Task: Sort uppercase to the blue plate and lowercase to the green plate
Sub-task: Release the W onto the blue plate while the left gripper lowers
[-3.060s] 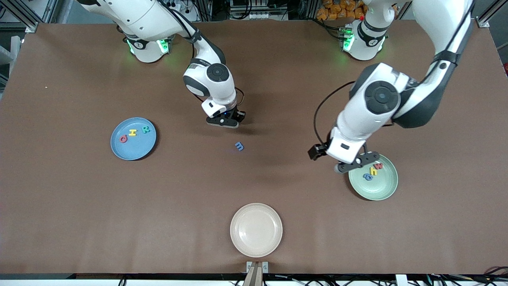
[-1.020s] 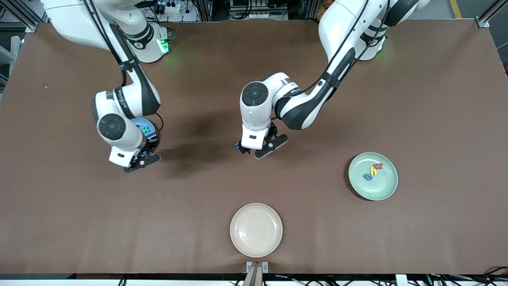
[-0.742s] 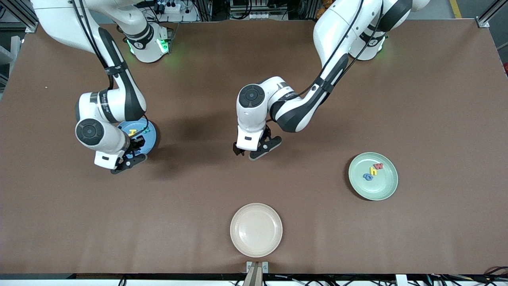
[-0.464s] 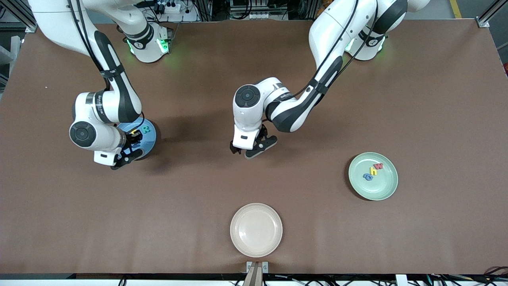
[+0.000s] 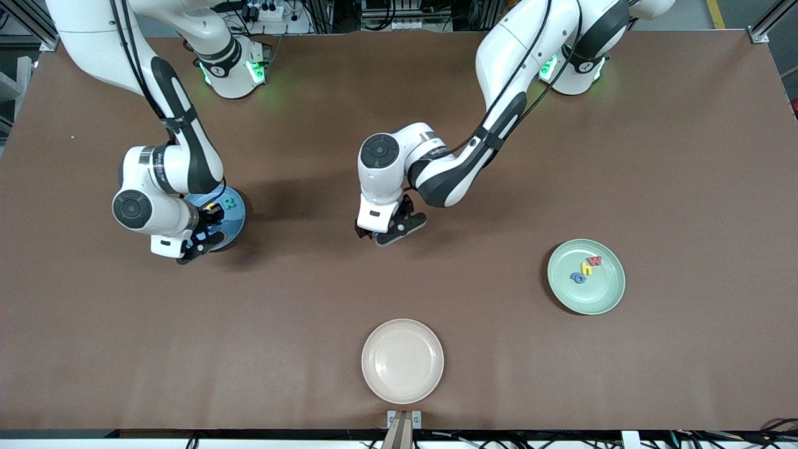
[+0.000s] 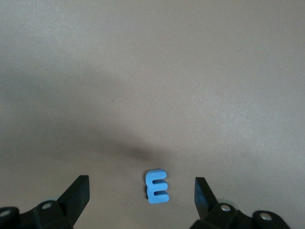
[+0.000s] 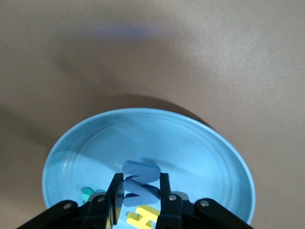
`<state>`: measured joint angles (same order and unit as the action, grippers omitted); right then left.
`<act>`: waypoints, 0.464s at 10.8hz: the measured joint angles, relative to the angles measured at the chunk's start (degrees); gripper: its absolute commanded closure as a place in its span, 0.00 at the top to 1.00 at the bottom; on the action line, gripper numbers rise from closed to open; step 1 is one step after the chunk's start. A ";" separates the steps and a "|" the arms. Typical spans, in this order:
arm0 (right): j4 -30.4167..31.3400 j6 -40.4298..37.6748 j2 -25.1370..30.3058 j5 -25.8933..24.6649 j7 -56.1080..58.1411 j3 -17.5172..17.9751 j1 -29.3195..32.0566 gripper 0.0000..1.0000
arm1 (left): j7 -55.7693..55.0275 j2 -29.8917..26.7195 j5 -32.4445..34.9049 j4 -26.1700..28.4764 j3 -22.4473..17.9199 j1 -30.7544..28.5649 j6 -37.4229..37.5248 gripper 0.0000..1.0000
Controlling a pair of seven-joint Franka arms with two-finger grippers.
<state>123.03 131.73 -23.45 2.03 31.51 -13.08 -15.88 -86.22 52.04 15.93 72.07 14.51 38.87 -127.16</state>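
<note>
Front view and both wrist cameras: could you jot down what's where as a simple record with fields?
Left end effector: open, low over the small blue m on the table
Right end effector: shut on the blue W, over the blue plate
Blue plate contents: yellow H, teal R
Green plate: red w, yellow h, blue letter
Cream plate: nearest the front camera, nothing in it

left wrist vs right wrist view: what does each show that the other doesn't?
Left wrist only: the small blue m lying on the table between the open fingers of the left claw.
Right wrist only: the right claw shut on the blue W over the blue plate, with the yellow H and a teal letter in the plate.
Both: the brown table.
</note>
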 measured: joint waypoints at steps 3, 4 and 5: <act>0.68 0.64 -0.08 0.92 0.64 -0.20 0.00 0.73 | 0.24 0.83 0.00 -0.16 -0.02 0.09 -0.90 0.88; 0.68 0.64 -0.08 1.21 0.69 -0.21 0.00 0.75 | 0.24 1.09 0.00 -0.17 -0.01 0.41 -0.96 0.85; 0.68 0.64 -0.08 1.30 0.70 -0.22 0.00 0.75 | 0.24 1.41 0.00 -0.20 -0.01 0.83 -1.14 0.82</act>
<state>123.70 132.37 -23.53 3.33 32.21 -13.30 -15.88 -85.98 53.45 15.93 71.87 14.50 39.69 -128.30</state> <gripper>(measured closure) 0.423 0.115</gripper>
